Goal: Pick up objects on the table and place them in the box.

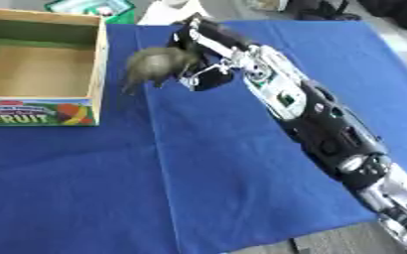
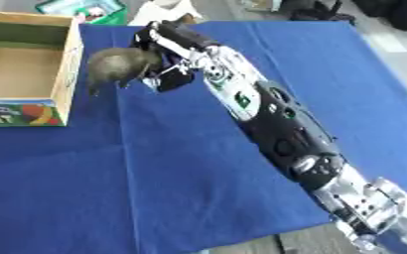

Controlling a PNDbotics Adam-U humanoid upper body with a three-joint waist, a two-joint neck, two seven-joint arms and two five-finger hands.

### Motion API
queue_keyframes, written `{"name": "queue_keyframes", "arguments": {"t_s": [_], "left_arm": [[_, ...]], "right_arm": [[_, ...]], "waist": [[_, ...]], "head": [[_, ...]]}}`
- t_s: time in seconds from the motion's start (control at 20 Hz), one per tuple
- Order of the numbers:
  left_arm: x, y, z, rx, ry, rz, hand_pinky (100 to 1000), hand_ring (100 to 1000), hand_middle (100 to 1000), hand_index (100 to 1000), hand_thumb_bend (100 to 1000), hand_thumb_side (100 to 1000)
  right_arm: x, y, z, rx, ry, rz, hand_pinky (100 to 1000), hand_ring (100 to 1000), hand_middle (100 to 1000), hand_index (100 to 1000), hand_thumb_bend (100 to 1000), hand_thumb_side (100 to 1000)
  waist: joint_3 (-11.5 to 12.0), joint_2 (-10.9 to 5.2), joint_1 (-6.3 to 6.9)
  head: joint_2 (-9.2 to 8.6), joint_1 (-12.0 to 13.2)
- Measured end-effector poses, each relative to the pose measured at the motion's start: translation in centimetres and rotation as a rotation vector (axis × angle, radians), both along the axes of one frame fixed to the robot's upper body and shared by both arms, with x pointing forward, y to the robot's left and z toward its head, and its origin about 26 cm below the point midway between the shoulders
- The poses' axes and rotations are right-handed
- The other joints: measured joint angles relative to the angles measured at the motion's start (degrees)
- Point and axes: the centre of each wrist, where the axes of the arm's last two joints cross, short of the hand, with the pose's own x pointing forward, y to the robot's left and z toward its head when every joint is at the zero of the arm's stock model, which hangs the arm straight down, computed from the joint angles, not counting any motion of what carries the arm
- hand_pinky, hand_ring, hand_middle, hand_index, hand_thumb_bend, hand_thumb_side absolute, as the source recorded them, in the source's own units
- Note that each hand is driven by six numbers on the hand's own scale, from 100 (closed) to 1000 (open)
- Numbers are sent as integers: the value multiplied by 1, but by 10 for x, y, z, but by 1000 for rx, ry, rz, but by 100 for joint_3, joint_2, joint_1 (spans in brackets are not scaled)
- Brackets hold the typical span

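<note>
We see the right hand (image 1: 196, 54) with fingers curled round a grey-brown rounded object (image 1: 158, 65), held above the blue cloth (image 1: 241, 188) near the table's far edge, just beside the open wooden box (image 1: 98, 74).

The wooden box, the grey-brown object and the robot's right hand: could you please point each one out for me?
Wooden box (image 1: 98, 59), left eye view: on its right wall.
Grey-brown object (image 1: 155, 63), left eye view: on its rounded body.
Right hand (image 1: 200, 55), left eye view: on the palm behind the object.
</note>
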Motion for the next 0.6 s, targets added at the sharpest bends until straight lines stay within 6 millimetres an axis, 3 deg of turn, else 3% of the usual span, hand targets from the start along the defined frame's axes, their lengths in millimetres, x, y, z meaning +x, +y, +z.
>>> {"name": "queue_keyframes", "arguments": {"t_s": [0.3, 0.6], "left_arm": [[1, -2, 1, 3, -2, -13, 597, 496, 492, 654, 240, 626], [4, -8, 7, 6, -19, -47, 597, 496, 492, 654, 242, 614]], "right_arm": [[10, 2, 34, 24, -45, -27, 229, 490, 420, 598, 100, 100], [29, -4, 46, -8, -43, -88, 239, 494, 427, 606, 100, 100]], "waist": [[207, 0, -29], [628, -4, -104]], "head": [[-21, -82], [-69, -232]]}}
